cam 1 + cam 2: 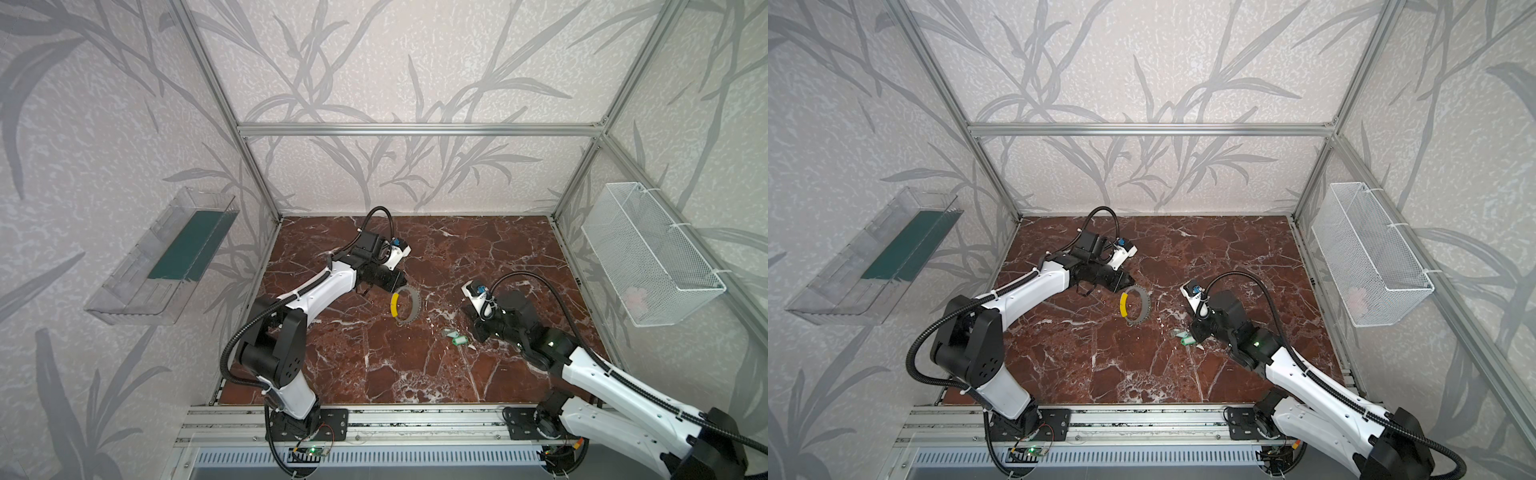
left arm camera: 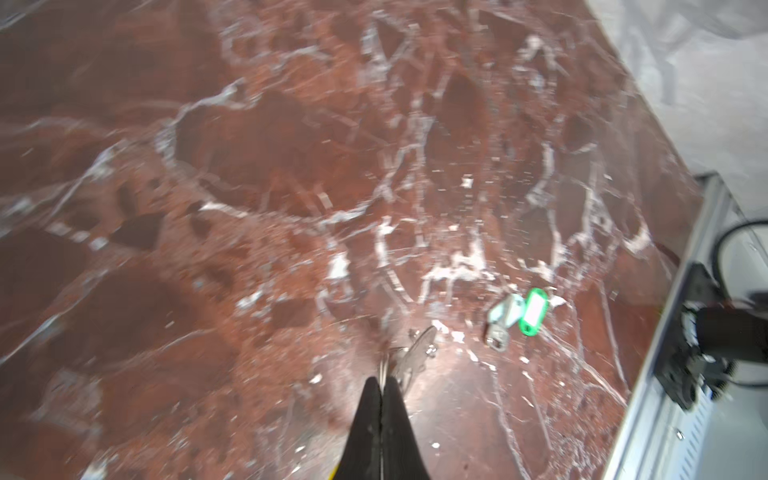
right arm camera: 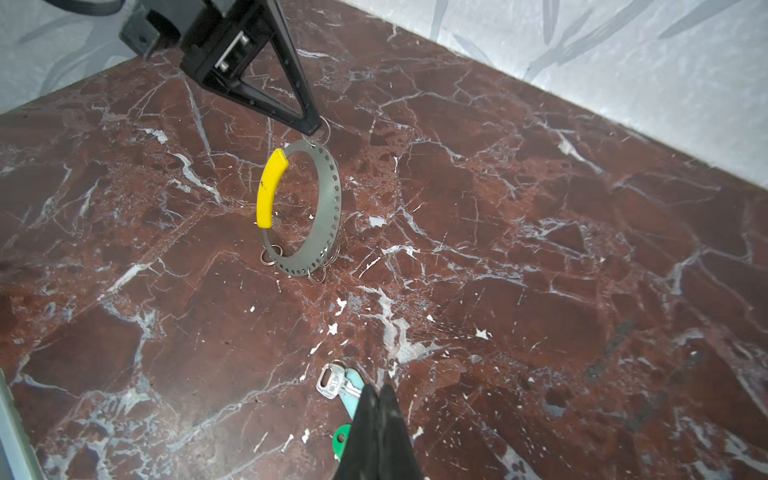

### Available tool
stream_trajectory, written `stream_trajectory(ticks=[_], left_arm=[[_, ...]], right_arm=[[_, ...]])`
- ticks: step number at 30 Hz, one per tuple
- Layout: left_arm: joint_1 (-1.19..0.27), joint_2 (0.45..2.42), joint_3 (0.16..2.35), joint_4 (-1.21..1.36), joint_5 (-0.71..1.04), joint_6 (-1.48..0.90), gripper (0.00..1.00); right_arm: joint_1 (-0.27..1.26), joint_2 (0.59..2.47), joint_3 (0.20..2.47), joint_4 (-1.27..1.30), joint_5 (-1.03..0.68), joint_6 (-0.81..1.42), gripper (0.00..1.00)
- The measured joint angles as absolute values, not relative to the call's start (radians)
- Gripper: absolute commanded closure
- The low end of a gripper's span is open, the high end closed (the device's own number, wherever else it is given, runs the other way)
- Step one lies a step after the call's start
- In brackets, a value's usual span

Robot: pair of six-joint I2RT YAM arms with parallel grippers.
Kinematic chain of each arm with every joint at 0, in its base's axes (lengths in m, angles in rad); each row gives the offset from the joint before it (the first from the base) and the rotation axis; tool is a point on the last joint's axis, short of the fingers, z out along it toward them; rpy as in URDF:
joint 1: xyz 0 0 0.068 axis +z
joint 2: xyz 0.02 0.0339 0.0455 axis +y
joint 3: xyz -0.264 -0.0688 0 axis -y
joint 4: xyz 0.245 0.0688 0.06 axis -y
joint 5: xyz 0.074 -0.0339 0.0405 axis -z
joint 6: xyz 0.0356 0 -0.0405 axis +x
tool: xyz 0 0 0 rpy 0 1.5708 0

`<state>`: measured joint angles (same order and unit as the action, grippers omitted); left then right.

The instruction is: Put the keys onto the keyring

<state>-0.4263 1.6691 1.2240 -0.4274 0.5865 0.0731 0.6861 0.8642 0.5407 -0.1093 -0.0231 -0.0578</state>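
Observation:
The keyring, a grey hoop with holes and a yellow segment, hangs upright from my left gripper, which is shut on a small wire ring at its top. Its lower edge reaches the marble. In both top views it sits mid-table under the left gripper. The keys lie flat with a pale tag and a green tag, also visible from the left wrist. My right gripper is shut just above them, hiding part of the tags; nothing shows between its fingers.
The red marble table is boxed in by papered walls and aluminium posts. A clear plastic bin hangs on the left wall and a white wire basket on the right. A metal rail runs along the front.

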Motion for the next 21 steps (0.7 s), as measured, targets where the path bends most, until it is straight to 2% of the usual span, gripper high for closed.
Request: stream_trajectory(ticks=[3,6,8,10,17,21], left_arm=[[-0.451,1.649,1.224,-0.410,0.640,0.115,1.00],[-0.472,1.621,1.223,-0.395,0.681,0.161,1.00],[-0.484,1.588,1.208,-0.351,0.712,0.197,1.00],[-0.496,1.542,1.166,-0.289,0.747,0.230,1.00],[-0.524,1.462,1.071,-0.132,0.841,0.317,1.00],[-0.540,1.442,1.035,-0.047,0.876,0.366,1.00]], right_arm=[[0.674,0.791,0.489,-0.053,-0.035,-0.112,0.97],[0.653,0.768,0.487,-0.002,-0.083,-0.141,0.90],[0.643,0.772,0.493,0.020,-0.133,-0.163,0.80],[0.635,0.782,0.510,0.015,-0.188,-0.171,0.78],[0.582,0.833,0.614,0.014,-0.379,-0.194,0.77],[0.580,0.868,0.627,0.018,-0.450,-0.208,0.80]])
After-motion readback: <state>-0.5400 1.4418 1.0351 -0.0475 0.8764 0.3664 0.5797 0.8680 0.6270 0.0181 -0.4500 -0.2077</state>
